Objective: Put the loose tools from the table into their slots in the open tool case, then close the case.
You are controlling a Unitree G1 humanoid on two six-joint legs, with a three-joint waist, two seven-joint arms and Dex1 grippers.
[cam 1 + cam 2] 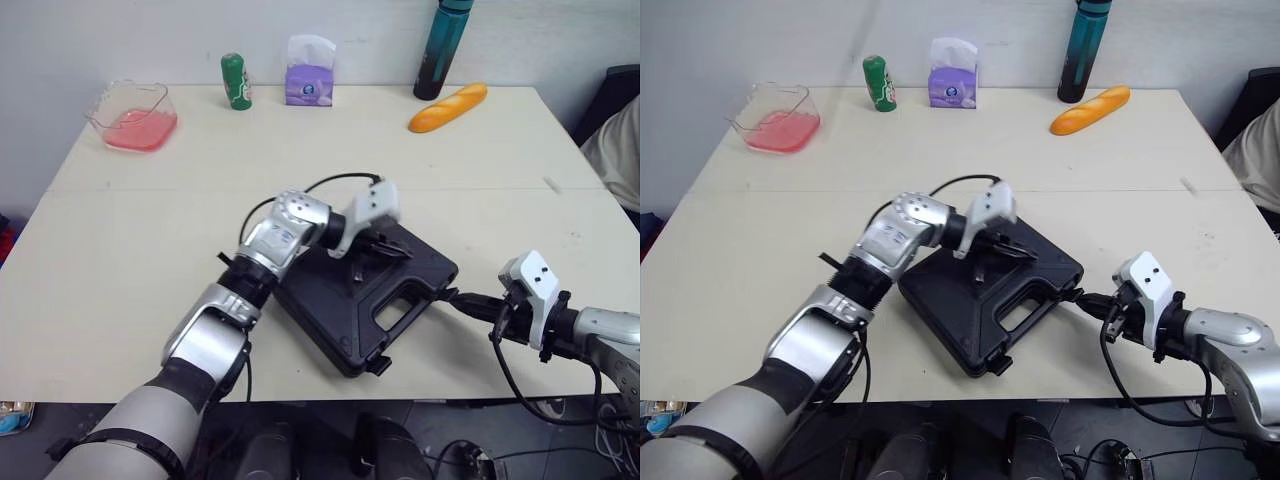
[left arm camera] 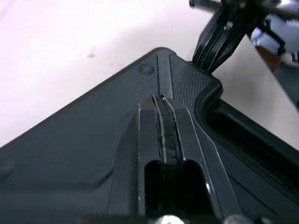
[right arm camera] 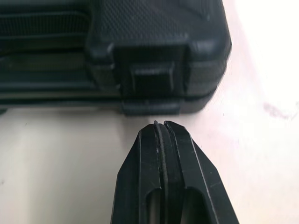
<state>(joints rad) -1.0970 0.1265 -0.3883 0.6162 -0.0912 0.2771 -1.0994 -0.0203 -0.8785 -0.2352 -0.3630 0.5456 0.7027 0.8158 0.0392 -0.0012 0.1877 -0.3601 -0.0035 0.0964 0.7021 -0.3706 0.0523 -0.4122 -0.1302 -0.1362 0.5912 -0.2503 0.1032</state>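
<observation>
The black tool case [image 1: 335, 300] lies closed near the table's front edge, its handle cut-out facing front right. My left gripper [image 1: 385, 247] is shut and is moving just above the textured lid [image 2: 84, 140] near the handle end. My right gripper [image 1: 452, 296] is shut too, low over the table just right of the case. Its fingertips [image 3: 161, 126] point at a latch [image 3: 152, 77] on the case's side wall, a small gap away. In the left wrist view the right gripper [image 2: 219, 37] stands beyond the case's corner. No loose tools lie on the table.
Along the table's back edge stand a clear tub with pink contents [image 1: 133, 118], a green can [image 1: 236, 80], a purple tissue pack [image 1: 309, 72], a teal bottle [image 1: 441, 48] and a bread roll [image 1: 447, 107]. The table's front edge [image 1: 300, 400] runs just below the case.
</observation>
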